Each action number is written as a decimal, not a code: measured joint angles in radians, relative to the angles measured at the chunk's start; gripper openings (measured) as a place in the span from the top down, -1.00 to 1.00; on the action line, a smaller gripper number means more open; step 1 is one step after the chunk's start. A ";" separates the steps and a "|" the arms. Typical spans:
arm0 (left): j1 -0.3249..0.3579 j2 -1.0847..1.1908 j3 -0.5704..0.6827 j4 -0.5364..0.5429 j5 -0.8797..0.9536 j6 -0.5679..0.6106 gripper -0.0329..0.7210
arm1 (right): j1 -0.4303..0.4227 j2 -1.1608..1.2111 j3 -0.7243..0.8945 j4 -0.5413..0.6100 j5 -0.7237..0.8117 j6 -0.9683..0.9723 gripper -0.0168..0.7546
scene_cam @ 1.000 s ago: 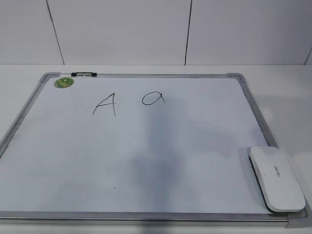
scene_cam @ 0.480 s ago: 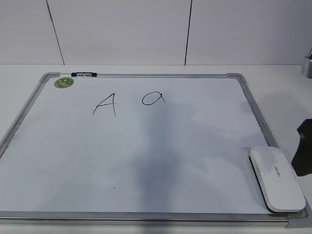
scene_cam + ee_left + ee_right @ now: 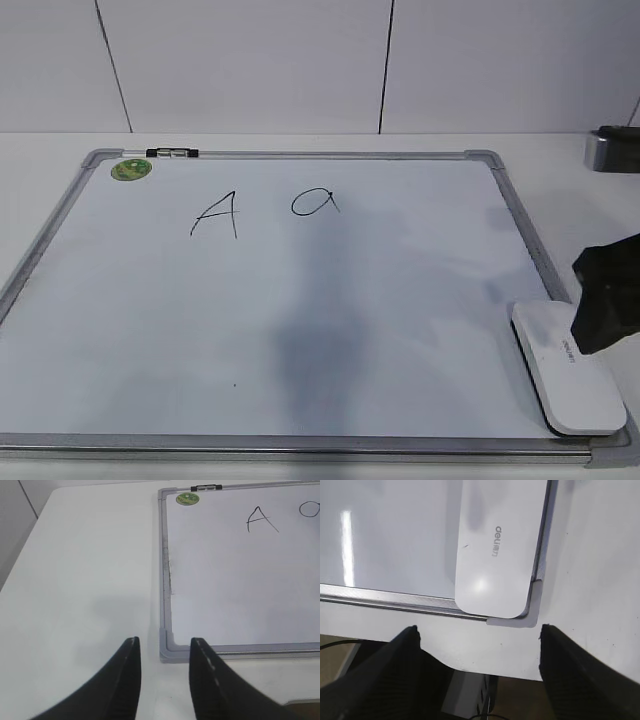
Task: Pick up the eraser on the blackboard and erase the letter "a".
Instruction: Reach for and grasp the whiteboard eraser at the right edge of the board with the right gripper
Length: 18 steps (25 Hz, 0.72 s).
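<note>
"deli" on the eraser (image 3: 497, 545); "A", "a" on the whiteboard (image 3: 300, 330).

right gripper (image 3: 607, 295): moved in from right edge | now above eraser (image 3: 567, 368) near end | jaws wide

White table (image 3: 560, 145) lies beneath the right gripper (image 3: 479, 629). A capital "A" (image 3: 216, 214) and a black clip (image 3: 172, 153) lie well to its left; panelled wall (image 3: 250, 60) beyond.

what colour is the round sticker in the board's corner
Green; the round sticker on the silver-framed whiteboard shows best in the left wrist view.
</note>
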 joint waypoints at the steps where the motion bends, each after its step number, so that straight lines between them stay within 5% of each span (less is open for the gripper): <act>1: 0.000 0.000 0.000 0.000 0.000 0.000 0.29 | 0.000 0.007 0.000 -0.001 -0.004 0.002 -0.59; 6: 0.000 0.000 0.000 0.000 0.000 0.000 0.29 | 0.000 0.062 0.000 -0.022 -0.016 0.002 -0.76; 18: 0.000 0.000 0.000 0.000 0.000 0.000 0.29 | 0.000 0.150 -0.002 -0.056 -0.151 0.002 -0.78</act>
